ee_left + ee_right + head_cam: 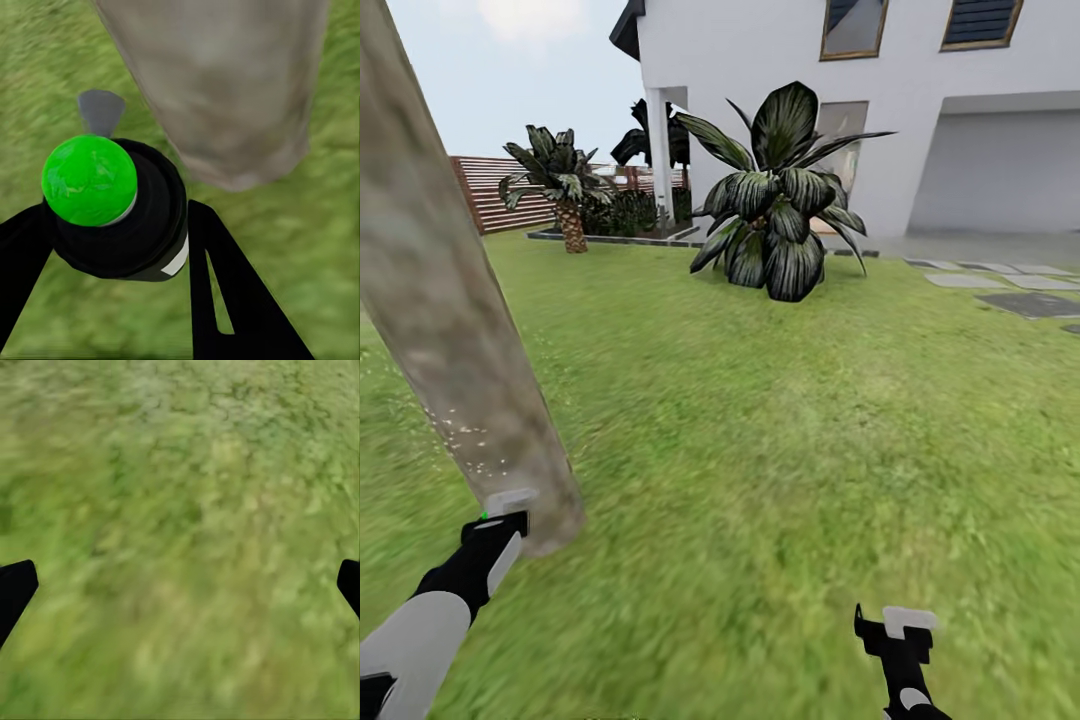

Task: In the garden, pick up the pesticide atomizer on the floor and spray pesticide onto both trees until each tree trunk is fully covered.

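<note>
Black atomizer with green round cap (97,202) is clamped in the left end effector (500,520), nozzle just beside the thick mottled grey-tan tree trunk (450,330). White pesticide specks (470,440) are seen low (upper bark looks bare). Spray should be swept upward. Right end effector (895,630) is open over grass.

The black, green-capped pesticide atomizer (112,217) sat between the left fingers (232,300), just before the white-specked, mottled tree trunk (450,330).
</note>
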Robot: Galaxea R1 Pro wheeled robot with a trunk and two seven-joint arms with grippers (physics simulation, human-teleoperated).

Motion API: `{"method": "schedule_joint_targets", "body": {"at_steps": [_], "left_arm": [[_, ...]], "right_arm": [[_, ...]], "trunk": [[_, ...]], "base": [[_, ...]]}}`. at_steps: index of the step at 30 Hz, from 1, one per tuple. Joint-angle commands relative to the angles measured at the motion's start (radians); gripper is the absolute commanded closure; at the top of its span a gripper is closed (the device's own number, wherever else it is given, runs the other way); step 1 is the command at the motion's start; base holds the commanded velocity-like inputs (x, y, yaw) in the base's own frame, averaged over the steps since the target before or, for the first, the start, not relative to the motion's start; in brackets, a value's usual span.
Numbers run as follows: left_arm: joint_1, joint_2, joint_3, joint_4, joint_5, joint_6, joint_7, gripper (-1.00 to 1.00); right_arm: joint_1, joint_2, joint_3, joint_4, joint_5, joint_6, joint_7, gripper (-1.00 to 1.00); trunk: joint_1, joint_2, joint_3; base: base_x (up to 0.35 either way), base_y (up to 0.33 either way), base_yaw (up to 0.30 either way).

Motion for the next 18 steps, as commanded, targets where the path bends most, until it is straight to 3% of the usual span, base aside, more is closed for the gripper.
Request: {"method": "schedule_joint_targets", "body": {"at_steps": [1,6,16,18], "left_arm": [[0.0,0.0,0.0,-0.003,-0.001,0.0,-0.002,1.0],[0.0,-0.001,-0.001,-0.013,-0.001,-0.001,-0.014,1.0],[0.0,-0.003,-0.003,-0.012,-0.001,-0.002,-0.013,1.0],[0.0,-0.003,-0.003,-0.003,-0.001,-0.032,-0.015,1.0]], "right_arm": [[0.0,0.0,0.0,0.0,0.0,0.0,0.0,-1.0],[0.0,0.0,0.0,0.0,0.0,0.0,0.0,-1.0],[0.0,0.0,0.0,0.0,-0.001,0.0,0.0,-1.0],[0.0,0.0,0.0,0.0,-0.001,0.0,0.0,-1.0]], "trunk": [[0.0,0.0,0.0],[0.0,0.0,0.0],[0.0,0.0,0.0],[0.0,0.0,0.0]], "base": [[0.014,-0.043,0.277],[0.002,-0.08,0.277],[0.0,-0.265,0.276],[0.0,-0.27,0.276]]}}
